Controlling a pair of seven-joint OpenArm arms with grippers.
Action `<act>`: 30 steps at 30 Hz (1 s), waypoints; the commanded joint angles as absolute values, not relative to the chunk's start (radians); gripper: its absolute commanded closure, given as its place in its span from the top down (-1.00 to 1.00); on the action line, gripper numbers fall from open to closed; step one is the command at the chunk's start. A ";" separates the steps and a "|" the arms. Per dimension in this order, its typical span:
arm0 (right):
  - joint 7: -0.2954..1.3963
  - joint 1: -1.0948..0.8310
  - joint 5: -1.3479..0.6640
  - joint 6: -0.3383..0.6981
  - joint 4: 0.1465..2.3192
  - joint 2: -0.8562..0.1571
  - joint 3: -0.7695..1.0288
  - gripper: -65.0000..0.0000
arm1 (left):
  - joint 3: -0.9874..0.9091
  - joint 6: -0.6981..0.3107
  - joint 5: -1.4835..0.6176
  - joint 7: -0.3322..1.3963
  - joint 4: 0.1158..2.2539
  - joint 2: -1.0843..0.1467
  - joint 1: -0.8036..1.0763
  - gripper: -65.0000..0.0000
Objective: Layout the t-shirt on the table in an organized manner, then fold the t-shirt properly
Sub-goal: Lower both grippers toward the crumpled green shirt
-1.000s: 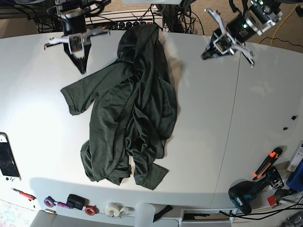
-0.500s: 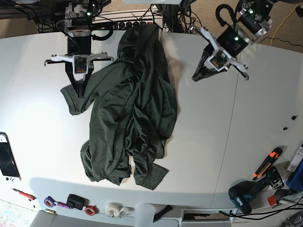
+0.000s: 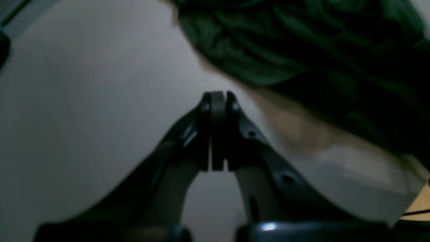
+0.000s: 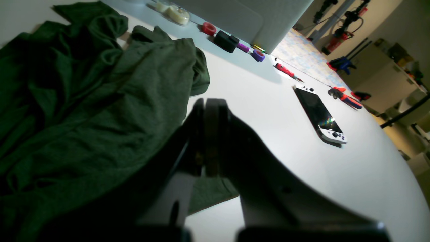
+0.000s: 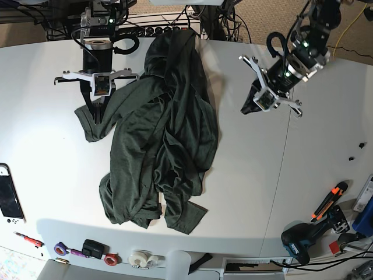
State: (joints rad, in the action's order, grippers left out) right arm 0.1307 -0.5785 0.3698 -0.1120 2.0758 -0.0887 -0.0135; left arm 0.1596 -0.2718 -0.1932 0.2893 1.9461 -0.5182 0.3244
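The dark green t-shirt (image 5: 163, 134) lies crumpled in a long heap across the middle of the white table (image 5: 46, 146). One sleeve spreads toward the left in the base view. My right gripper (image 5: 97, 114) is shut and empty, its tips well above that sleeve's edge (image 4: 84, 101); in its wrist view the right gripper (image 4: 211, 104) shows closed fingers. My left gripper (image 5: 246, 109) is shut and empty above bare table, to the right of the shirt. In its wrist view the left gripper (image 3: 216, 97) sits just short of the shirt's edge (image 3: 302, 40).
A thin dark seam (image 5: 285, 157) crosses the table's right side. A handheld game console (image 5: 9, 195) lies at the left edge, also in the right wrist view (image 4: 319, 114). Tape rolls and small items (image 5: 93, 248) line the front edge. A drill (image 5: 303, 239) and an orange-handled tool (image 5: 329, 201) lie front right.
My right gripper has come forward above the left sleeve. My left gripper has moved forward and lower beside the shirt's right side. Both stayed shut; the shirt has not moved.
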 commanded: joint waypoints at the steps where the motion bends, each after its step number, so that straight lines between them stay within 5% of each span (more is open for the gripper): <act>1: 0.105 -0.570 0.379 -0.125 2.092 -0.092 -0.011 -1.00 | 0.154 -0.267 -0.226 0.262 1.946 -0.525 0.303 -1.00; 21: 0.160 -0.329 0.535 -0.125 1.708 -0.123 0.016 -0.99 | 0.154 -0.341 -0.292 0.300 1.915 -0.408 0.238 -0.89; 26: 0.187 -0.291 0.387 -0.125 1.687 -0.128 0.138 -0.11 | 0.154 -0.341 -0.292 0.300 1.915 -0.408 0.238 -0.51; 30: 0.280 -0.246 0.226 -0.041 1.687 -0.128 0.283 -0.01 | 0.154 -0.341 -0.292 0.300 1.915 -0.408 0.238 -0.51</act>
